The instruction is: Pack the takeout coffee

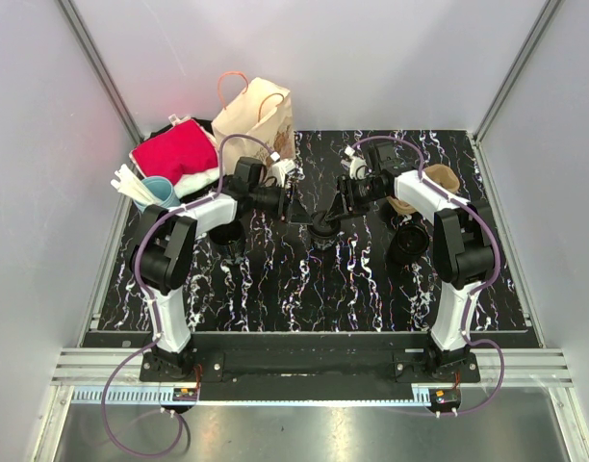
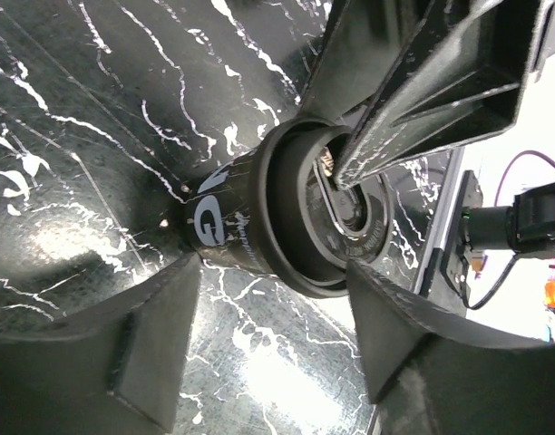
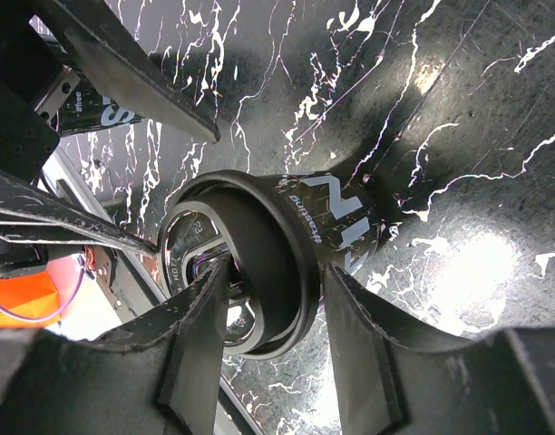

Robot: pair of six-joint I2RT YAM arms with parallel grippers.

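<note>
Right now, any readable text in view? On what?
"G": large white letter on the black cup, left wrist view.
"N": large white letter on the same cup, right wrist view; the small print beside it is unreadable.
"S": white letter on a dark object behind.
Raised marks on the lid: too blurred to read.

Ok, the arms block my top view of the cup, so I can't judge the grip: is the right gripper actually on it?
Observer: Yes. The right gripper pinches the rim of the lid, one finger inside the recess and one outside.
Operator: And the left?
Observer: The left gripper is open, its fingers flanking the cup. I can't tell whether they touch it.
Operator: Any markings to confirm it's the coffee cup?
Observer: White lettering on its black side.
</note>
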